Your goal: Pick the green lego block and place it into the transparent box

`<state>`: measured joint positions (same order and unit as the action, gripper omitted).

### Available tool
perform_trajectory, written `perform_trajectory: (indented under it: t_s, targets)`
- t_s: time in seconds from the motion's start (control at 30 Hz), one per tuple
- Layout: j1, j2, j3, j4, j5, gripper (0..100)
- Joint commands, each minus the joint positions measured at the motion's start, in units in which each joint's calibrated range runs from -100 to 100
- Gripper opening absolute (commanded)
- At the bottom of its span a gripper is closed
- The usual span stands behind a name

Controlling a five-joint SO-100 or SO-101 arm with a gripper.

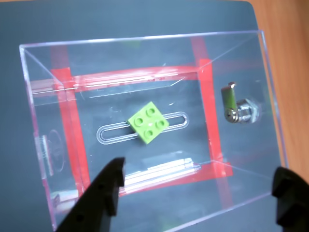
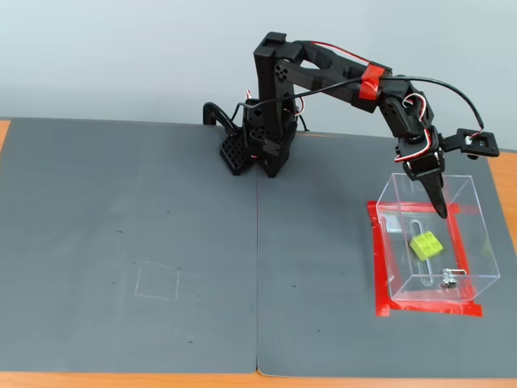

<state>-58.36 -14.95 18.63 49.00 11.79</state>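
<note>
The green lego block (image 1: 148,123) lay studs-up on the floor of the transparent box (image 1: 145,48), turned at an angle across a long narrow slot (image 1: 113,134) cut in the box floor; in the fixed view the block (image 2: 426,244) sat near the middle of the box (image 2: 477,242); nothing touched it. The pincer (image 1: 195,191) hung above the box with its jaws spread wide and nothing between them; in the wrist view its two dark fingertips (image 1: 110,186) entered from the bottom edge, one at lower left and one at lower right, well apart; in the fixed view the pincer (image 2: 454,174) hovered over the far rim of the box. A small metal latch (image 1: 237,107) was fixed to the right wall in the wrist view. The box stood inside a square of red tape (image 2: 377,267) on a dark grey mat (image 2: 129,226) that covered the wooden counter (image 2: 505,170); a faint square outline (image 2: 157,282) was marked on the mat, well to the left of the box.
</note>
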Motion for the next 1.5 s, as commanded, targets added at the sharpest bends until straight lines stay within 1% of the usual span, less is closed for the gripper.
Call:
perform_trajectory:
  t_s: [0.0, 0.27, 0.43, 0.5, 0.7, 0.97, 1.2, 1.47]
  targets:
    - [0.4, -0.7, -2.7, 0.1, 0.2, 35]
    - [1.3, -1.3, -2.1, 0.2, 0.3, 35]
    - [2.8, -3.1, -2.1, 2.5, 0.4, 34]
    - [3.6, -4.4, -1.8, 2.6, 0.4, 31]
    - [6.9, -10.3, 1.2, 3.5, 0.4, 15]
    - [12.5, -21.5, 9.8, 3.4, 0.1, 2]
    - [19.8, -34.7, 20.6, 3.4, 0.0, 2]
    - [31.5, -47.8, 28.5, 3.4, -0.1, 2]
